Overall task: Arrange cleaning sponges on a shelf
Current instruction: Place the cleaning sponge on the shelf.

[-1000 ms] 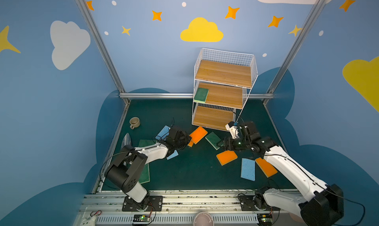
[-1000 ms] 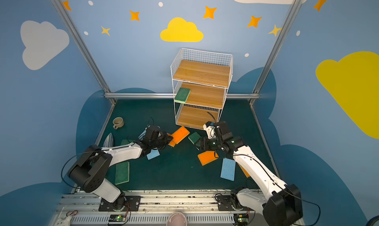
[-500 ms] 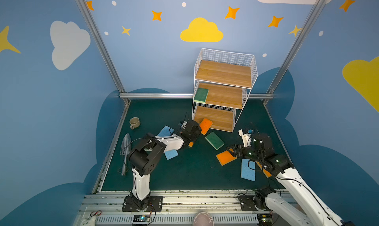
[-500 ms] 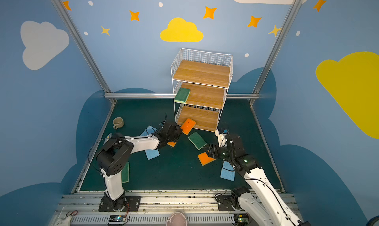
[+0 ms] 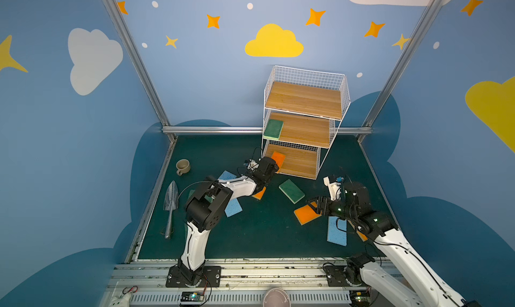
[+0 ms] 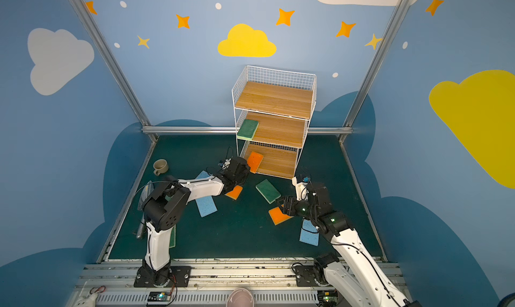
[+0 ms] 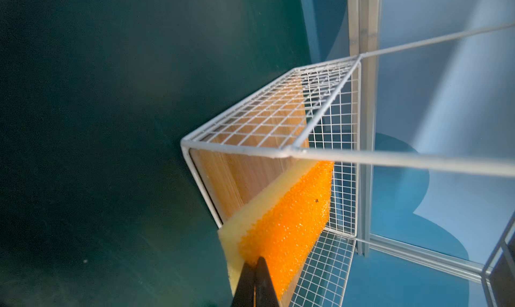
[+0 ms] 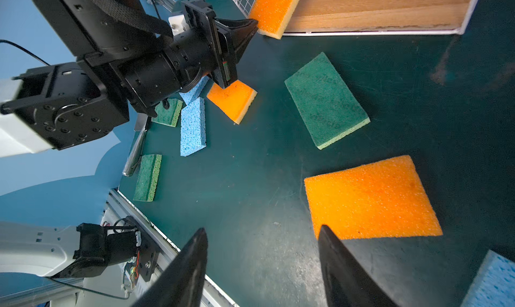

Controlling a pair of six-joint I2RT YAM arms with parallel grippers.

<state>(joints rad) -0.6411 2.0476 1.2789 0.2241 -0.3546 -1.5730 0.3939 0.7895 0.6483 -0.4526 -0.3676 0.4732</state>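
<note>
The shelf point(image 5: 303, 100) stands at the back of the green mat, and everything else lies in front of it. At the left end of its middle board rests a green sponge point(image 5: 273, 129). At the left front corner of its bottom board an orange sponge point(image 5: 278, 159) lies flat, orange side up, its near end just over the board's front edge. The left gripper point(image 5: 274, 167) is at that same corner, jaws pressed together with nothing between them and tips against the sponge's near end. Straight out from the shelf's right front corner, the right gripper point(image 5: 316, 205) hangs low over the mat, jaws spread wide and holding nothing. One finger point(image 8: 334, 252) overlaps a corner of a second orange sponge point(image 8: 370, 197), which lies flat on the mat; I cannot tell whether they touch. A second green sponge point(image 5: 291, 190) lies askew just before the shelf's front edge. A blue sponge point(image 5: 337, 231) sits farther out, partly under the right arm. A mug point(image 5: 183, 167) and a trowel point(image 5: 170, 205) lie well off to the shelf's left.
</note>
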